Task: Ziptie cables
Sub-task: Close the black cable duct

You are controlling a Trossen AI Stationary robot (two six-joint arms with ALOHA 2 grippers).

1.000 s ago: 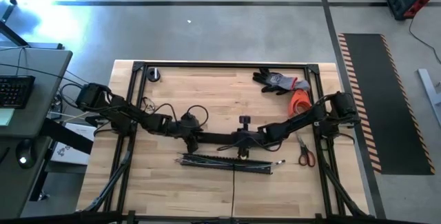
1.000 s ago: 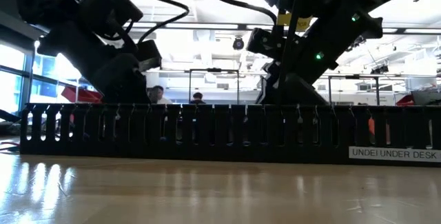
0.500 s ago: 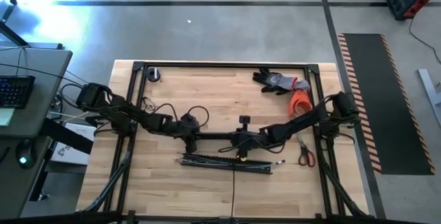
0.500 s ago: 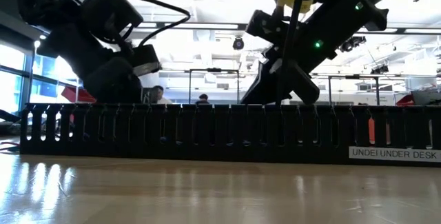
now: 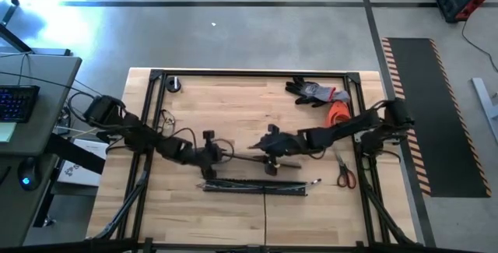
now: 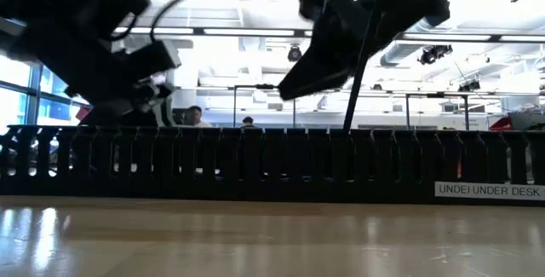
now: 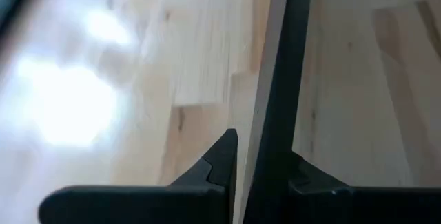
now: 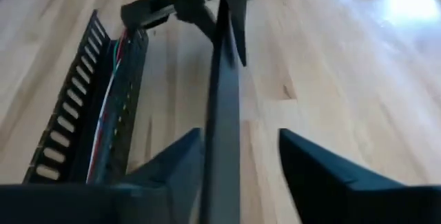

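A long black slotted channel (image 5: 257, 186) lies on the wooden table near its front, with the cables (image 8: 114, 79), thin white, red and green wires, lying inside it. Just behind it a flat black strip (image 5: 241, 159) runs left to right. My left gripper (image 7: 265, 155) is shut on that strip's left end, and it also shows in the high view (image 5: 210, 159). My right gripper (image 8: 240, 138) hangs open above the table, its fingers on either side of the strip further right (image 5: 263, 150). I cannot make out the ziptie in any view. My left gripper pinches the flat black strip (image 7: 279, 79) between its two fingers, near the strip's left end. It comes from the table's left, slanting down, and the strip runs on straight ahead from the fingers. My right gripper is open around the strip (image 8: 224, 79), which runs close along one finger (image 8: 182, 165). Whether it touches that finger I cannot tell.
Scissors (image 5: 346, 173) lie at the right, with an orange thing (image 5: 338, 113) and grey gloves (image 5: 315, 92) behind them. A small dark round thing (image 5: 173, 84) sits at the far left. A black frame rail (image 5: 249, 72) borders the table. People (image 6: 196, 115) show in the room behind.
My right gripper has risen from just behind the channel to well above it and has gone a little toward the far edge. My left gripper has closed on the strip's left end. The channel's left end has slid slightly nearer.
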